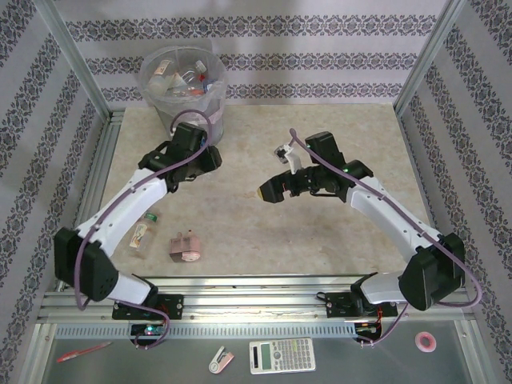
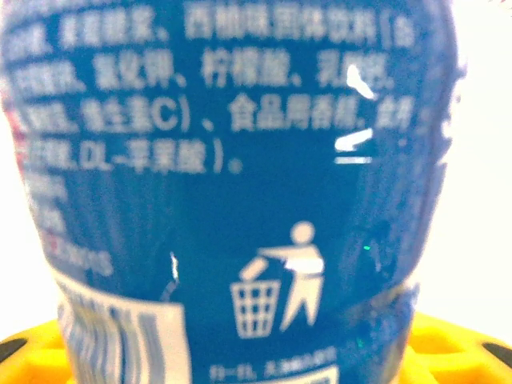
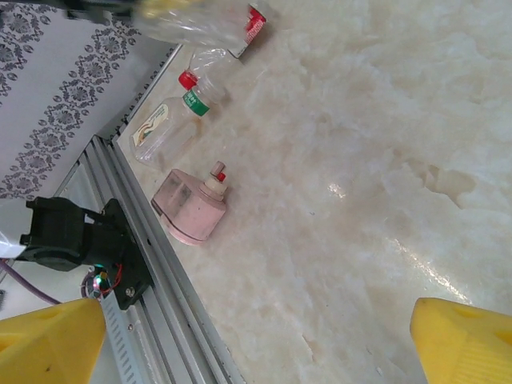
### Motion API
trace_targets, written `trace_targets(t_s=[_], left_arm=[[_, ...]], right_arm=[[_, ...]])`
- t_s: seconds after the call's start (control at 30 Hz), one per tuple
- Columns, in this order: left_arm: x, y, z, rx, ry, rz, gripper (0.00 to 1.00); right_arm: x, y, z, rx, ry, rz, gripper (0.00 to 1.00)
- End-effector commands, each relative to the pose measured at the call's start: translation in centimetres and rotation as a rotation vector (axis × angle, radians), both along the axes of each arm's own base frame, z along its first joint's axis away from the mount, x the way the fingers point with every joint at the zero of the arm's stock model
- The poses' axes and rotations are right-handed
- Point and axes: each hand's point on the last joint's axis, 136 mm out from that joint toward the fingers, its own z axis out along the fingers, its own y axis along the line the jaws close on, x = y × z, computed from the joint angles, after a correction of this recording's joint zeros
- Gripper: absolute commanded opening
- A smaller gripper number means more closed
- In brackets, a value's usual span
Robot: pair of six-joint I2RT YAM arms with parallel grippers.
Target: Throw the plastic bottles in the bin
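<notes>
Pink object [image 1: 186, 246] near clear bottle [image 1: 144, 234] | left gripper [image 2: 250, 354] holds blue-labelled bottle [image 2: 240, 200]

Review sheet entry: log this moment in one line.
left gripper: blue-label bottle between fingers, grip unclear | right gripper: open, empty | bin: part-filled | table: loose bottles remain

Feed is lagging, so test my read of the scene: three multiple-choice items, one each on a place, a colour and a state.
1. The green-capped bottle on the table lies: A in the bin; B beside the pink object; C on the metal rail.
2. Label of the bottle between the left hand's fingers: A red; B blue; C green.
3. Right hand: A open; B shut on a bottle; C shut on the pink object.
Answers: B, they lie side by side; B, wrist view shows blue; A, its yellow fingers stand wide apart.
</notes>
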Motion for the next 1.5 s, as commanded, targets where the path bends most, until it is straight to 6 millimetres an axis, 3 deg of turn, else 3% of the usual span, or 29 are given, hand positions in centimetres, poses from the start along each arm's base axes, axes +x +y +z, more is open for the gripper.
trace_targets(t_s=[0.0, 0.13, 0.3, 0.5, 0.63, 0.8, 0.97, 1.07, 1.23, 1.47], left_arm=[[-0.7, 1.9, 4.3, 0.154, -0.134, -0.044, 0.43], [-0.7, 3.8, 10.5, 0.241, -0.32, -0.016, 0.42], [-0.3, 4.3, 19.2, 0.27, -0.622, -0.002, 0.38], [-0.2, 2.8, 29.2, 0.267, -0.924, -0.064, 0.38], [-0.2, 1.1, 33.7, 0.278, -1.047, -0.147, 0.38], [-1.0, -0.4, 37.7, 0.298, -1.205, -0.221, 0.38], [-3.8, -0.1, 42.0, 0.335, -1.452, -0.185, 0.38], [-4.7, 0.2, 43.5, 0.368, -1.529, -0.156, 0.37], [-5.0, 0.5, 44.5, 0.402, -1.58, -0.125, 0.33], [-4.1, 0.0, 43.5, 0.403, -1.557, -0.14, 0.31]], right_arm=[[1.1, 0.9, 1.5, 0.016, -0.047, 0.002, 0.98], [1.8, 1.4, 2.3, 0.02, -0.064, 0.01, 0.98], [2.2, 1.7, 2.5, 0.025, -0.068, 0.016, 0.98], [2.6, 2.1, 3.3, 0.037, -0.089, 0.017, 0.98], [3.2, 2.3, 4.2, 0.053, -0.139, -0.006, 0.98], [4.0, 2.6, 5.2, 0.06, -0.191, -0.025, 0.98], [4.5, 2.8, 5.2, 0.057, -0.191, -0.025, 0.98], [4.8, 2.9, 5.1, 0.055, -0.186, -0.024, 0.98], [5.7, 2.6, 6.7, 0.064, -0.271, -0.07, 0.98], [7.4, 1.1, 12.0, 0.127, -0.539, -0.192, 0.98]])
